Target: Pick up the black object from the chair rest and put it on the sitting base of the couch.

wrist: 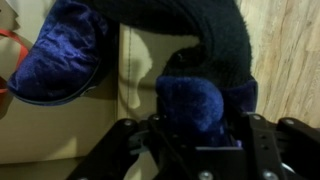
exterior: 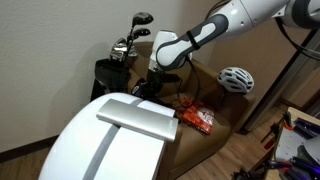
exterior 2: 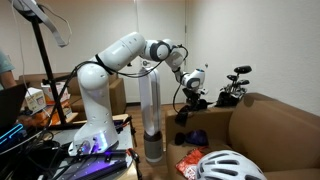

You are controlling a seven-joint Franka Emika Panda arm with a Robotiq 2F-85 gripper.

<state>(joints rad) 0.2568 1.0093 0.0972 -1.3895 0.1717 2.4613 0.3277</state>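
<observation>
Closes the gripper on the black object [wrist: 220, 45], still resting on the armrest; next likely calls for lifting, swinging over the seat [exterior: 215, 108] nearby, lowering, then release.

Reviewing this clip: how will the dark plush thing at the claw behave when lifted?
Likely floppy: the dark plush object curves limply beyond the claw. Probably light, given its fuzzy fabric. The pile looks grippy, so slipping seems unlikely.
</observation>
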